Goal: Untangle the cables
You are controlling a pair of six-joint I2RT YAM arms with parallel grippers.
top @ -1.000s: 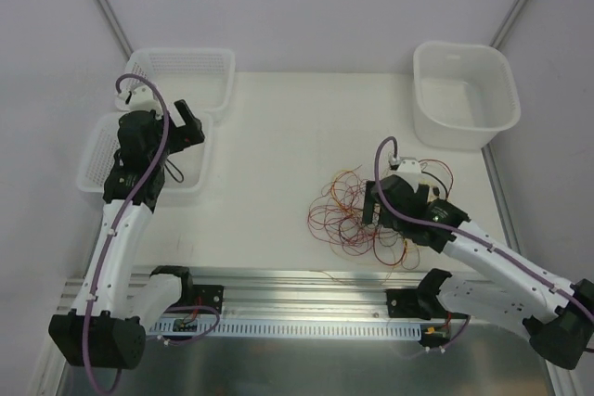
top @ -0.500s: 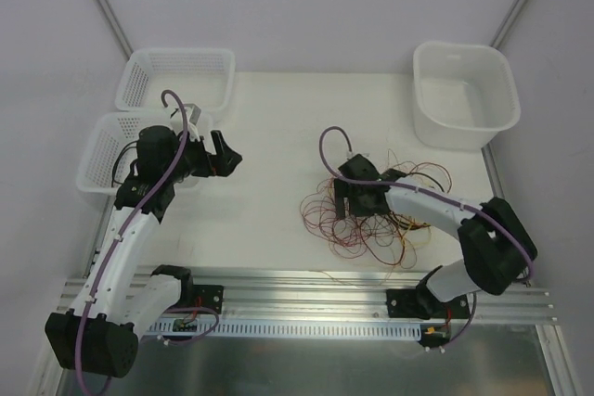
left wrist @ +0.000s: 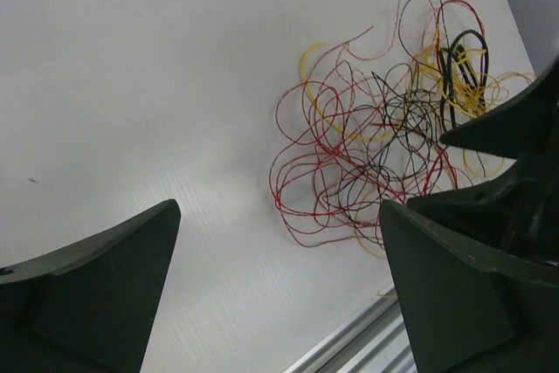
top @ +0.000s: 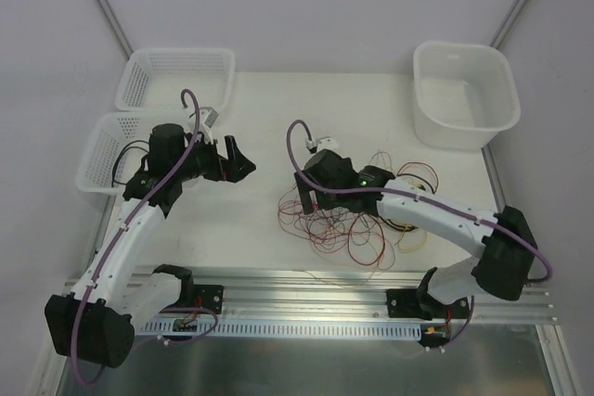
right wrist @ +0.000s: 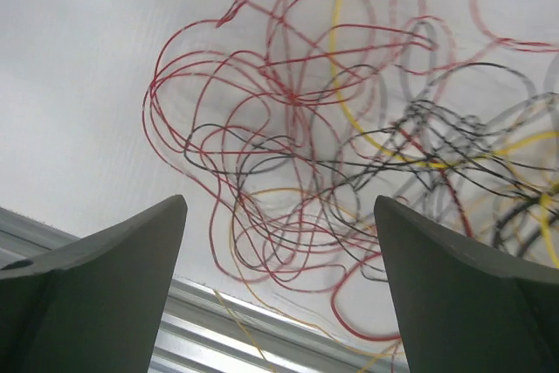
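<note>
— From the top view, where's your tangle?
— The cables [top: 343, 224] lie nearer you than the white tub [top: 464, 95], to its left. Your right gripper [top: 302, 199] is at their far-from-tub edge; your left gripper [top: 243, 159] is farther from the tub, apart.
— Left wrist?
— Jaws spread, empty.
— Right wrist?
— Spread too, cables just beyond.

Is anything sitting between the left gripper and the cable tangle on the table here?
Nothing visible on the table does: only bare surface lies between the open left gripper and the cables. The right gripper, also open, hangs over the tangle's left edge, the side nearest the left gripper.
</note>
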